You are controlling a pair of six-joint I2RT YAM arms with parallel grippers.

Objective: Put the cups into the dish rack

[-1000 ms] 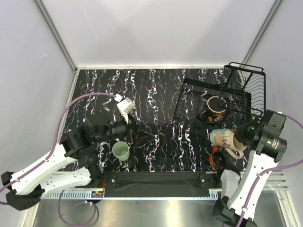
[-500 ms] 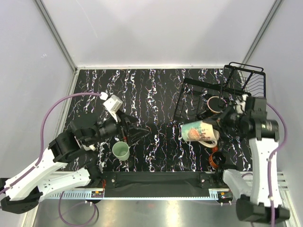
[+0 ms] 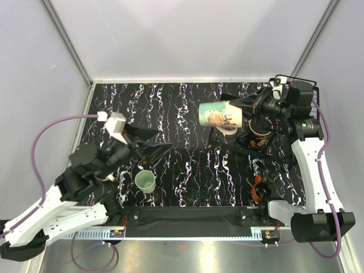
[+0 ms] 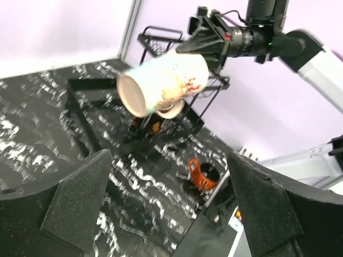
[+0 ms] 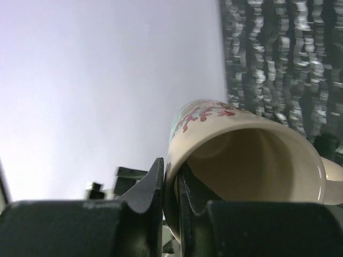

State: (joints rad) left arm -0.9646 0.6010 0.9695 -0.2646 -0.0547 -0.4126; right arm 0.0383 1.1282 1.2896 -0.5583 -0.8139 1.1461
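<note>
Right now the right gripper (image 3: 239,110) holds the cream mug (image 3: 219,115) in the air, on its side with the mouth turned toward the gripper. The right wrist view shows the two fingers pinching the rim, one inside the wall and one outside. The mug hangs over the table (image 3: 187,102) just beside the left side of the dish rack (image 3: 213,136), which stands in the far right corner. A black mug (image 3: 260,129) already sits in the rack's basket. The green cup (image 3: 145,181) stands upright close to the near edge, left of the middle, and the red cup (image 3: 260,190) sits close to the near edge toward the right, both outside the rack. The left gripper (image 3: 159,149) hangs above the table near the green cup, fingers spread wide and holding nothing. The step in hand looks like the carry of a second cup to the rack. The next move calls for bringing it over a free part of the basket, clear of the black mug and the wires, lowering it, and only then letting go.
</note>
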